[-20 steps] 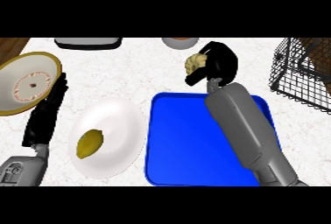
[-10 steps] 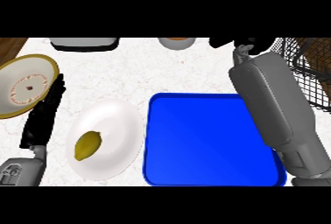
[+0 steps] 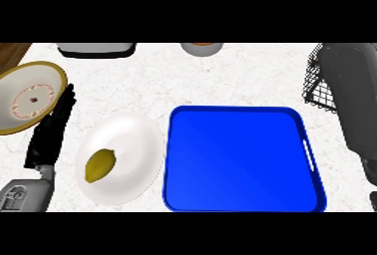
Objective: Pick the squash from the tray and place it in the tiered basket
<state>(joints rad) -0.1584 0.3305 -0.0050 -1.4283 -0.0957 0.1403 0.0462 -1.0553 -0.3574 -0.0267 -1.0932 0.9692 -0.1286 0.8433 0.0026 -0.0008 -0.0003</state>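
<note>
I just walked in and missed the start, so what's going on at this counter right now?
The robot is moving a squash from the blue tray to the tiered basket. No squash shows on the tray now. The right forearm lies across the basket at the right edge, with its hand and the squash out of view. The left hand rests open at the left, beside a white plate bearing a yellow fruit.

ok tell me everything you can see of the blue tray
The blue rectangular tray looks like glossy plastic, with rounded corners, a raised rim and a slot handle on its right side. It lies flat on the white marbled counter, its floor bare. The white round plate sits close at its left; contact cannot be told. The grey right forearm runs beside its right.
</note>
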